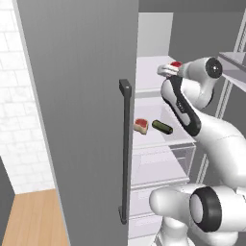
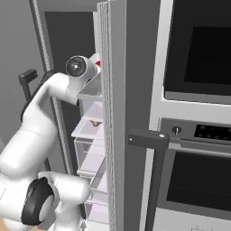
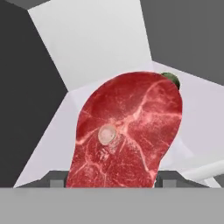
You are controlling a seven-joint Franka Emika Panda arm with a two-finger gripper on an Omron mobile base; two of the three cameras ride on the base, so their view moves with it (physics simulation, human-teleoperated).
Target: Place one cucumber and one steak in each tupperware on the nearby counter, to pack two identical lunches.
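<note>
While the arm reaches into the open fridge, its gripper (image 3: 113, 181) pinches a steak (image 3: 129, 131), one finger (image 3: 56, 179) on each side of the red slab. From the left, that steak (image 1: 176, 64) sits at the hand, up by the top shelf (image 1: 149, 65). On a lower shelf (image 1: 166, 139) lie a second steak (image 1: 141, 125) with a pale fat rim and, just beside it, a cucumber (image 1: 162, 127). Another green cucumber (image 3: 170, 78) peeks from behind the held steak.

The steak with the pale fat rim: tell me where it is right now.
In the left base view, that steak lies on a white fridge shelf, just left of a cucumber, below the raised pincer.
</note>
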